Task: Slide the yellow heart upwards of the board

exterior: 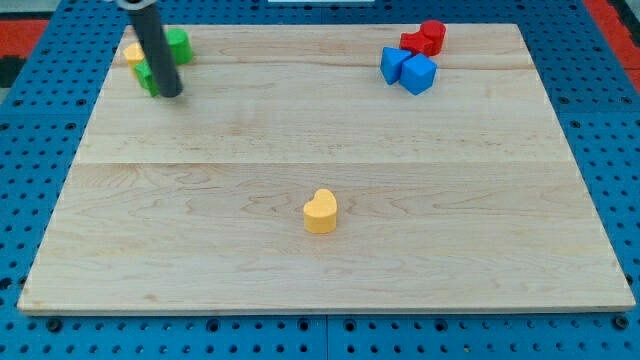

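Yellow heart (pixel 320 211) sits alone on the wooden board (pixel 480 200), a bit below board centre, nothing touching it. My tip (pixel 170 93) is well apart from the heart, off toward the view's top left, right in among a cluster there: green block (pixel 178 45) just behind the rod, another green piece (pixel 146 76) beside it, and a yellow block (pixel 134 54) partly hidden (shapes hard to make out behind the rod). No jaws on this rig, just the rod, so nothing is clenched or grasped.

Step in hand looks like the approach; heart not yet contacted. Next move probably calls for bringing the tip around to the heart's lower side, toward the view's bottom, then pushing straight up the board.

Far from the heart at the view's top right: two blue blocks (pixel 408 70) touching, and two red blocks (pixel 425 38) just behind them. Path above the heart looks open.

Board is pale wood in planks, lying on a blue perforated desk (pixel 20 180).
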Robot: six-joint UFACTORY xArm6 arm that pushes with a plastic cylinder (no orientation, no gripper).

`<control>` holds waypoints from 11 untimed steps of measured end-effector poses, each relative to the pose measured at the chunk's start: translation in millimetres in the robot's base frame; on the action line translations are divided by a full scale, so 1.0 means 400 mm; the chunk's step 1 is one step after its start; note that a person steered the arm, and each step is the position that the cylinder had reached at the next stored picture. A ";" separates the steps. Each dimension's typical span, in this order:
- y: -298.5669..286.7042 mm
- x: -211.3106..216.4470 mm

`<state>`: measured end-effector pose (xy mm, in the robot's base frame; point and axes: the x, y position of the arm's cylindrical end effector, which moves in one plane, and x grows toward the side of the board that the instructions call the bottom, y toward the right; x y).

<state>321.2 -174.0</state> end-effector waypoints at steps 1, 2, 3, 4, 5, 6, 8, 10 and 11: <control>0.221 0.075; 0.470 0.242; 0.696 0.372; 0.589 0.487; 0.330 0.461; 0.234 0.489; 0.164 0.584; 0.087 0.425; 0.177 0.460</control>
